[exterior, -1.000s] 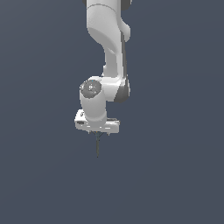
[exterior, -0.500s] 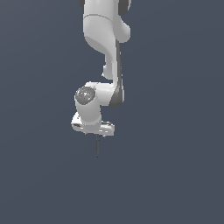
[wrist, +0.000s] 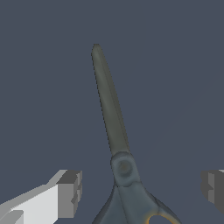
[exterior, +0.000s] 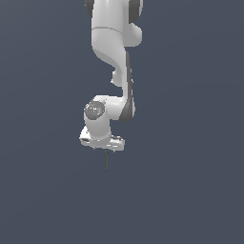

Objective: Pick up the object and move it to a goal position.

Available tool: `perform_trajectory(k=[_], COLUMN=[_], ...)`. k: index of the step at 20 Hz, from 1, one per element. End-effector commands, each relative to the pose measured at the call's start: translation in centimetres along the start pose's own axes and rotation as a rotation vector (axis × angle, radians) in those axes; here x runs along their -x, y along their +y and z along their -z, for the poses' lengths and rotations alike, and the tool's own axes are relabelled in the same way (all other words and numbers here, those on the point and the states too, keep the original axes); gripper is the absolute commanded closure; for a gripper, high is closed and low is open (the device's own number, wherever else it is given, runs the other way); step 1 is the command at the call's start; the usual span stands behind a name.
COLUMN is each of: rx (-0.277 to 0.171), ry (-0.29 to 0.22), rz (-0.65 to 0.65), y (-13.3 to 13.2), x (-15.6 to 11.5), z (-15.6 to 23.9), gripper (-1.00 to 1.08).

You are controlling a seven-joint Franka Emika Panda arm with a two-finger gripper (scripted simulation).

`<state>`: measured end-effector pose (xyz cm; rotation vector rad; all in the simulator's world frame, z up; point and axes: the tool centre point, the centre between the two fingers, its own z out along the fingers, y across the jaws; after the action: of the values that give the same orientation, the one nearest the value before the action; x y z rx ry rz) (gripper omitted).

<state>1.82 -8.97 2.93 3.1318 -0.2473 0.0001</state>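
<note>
- Dark metal blades and an orange-rimmed handle: the scissors look rigid and light to me, but thin and smooth, so likely to swivel or slide in a loose pinch.
- I would take hold at the handle end or just beside the pivot, where the body is broadest. The long blade gives the pads almost nothing to bear on, and its tip is the part I would least like to knock against anything.
- The gripper points straight down in the exterior view. Only the slim blade shows beneath it, staying still – roughly centred, neither to that view's left nor right.
- In the wrist view the fingers stand well apart, with the pivot between them and a clear gap on either side.
- The handle rings run out of the picture, nearer the palm. The scissors are not pinched, merely sitting between parted fingers.
- No goal marker shows in either view – and I cannot say how high the scissors are.
</note>
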Motion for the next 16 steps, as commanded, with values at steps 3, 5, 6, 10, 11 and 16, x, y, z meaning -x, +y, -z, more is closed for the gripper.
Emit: perform_trajectory(k=[3, 5, 6, 10, 11, 16], rx=[0.0, 0.0, 0.0, 0.0, 0.0, 0.0], ry=[0.0, 0.0, 0.0, 0.0, 0.0, 0.0], rz=[-0.001, -0.001, -0.001, -0.001, -0.001, -0.001], y=[0.01, 0.04, 0.04, 0.04, 0.04, 0.04], x=[0.03, -0.03, -0.07, -0.08, -0.08, -0.08], z=[-1.79, -2.07, -2.12, -2.13, -2.13, -2.13], gripper=[-0.92, -0.92, -0.92, 1.08, 1.08, 1.08])
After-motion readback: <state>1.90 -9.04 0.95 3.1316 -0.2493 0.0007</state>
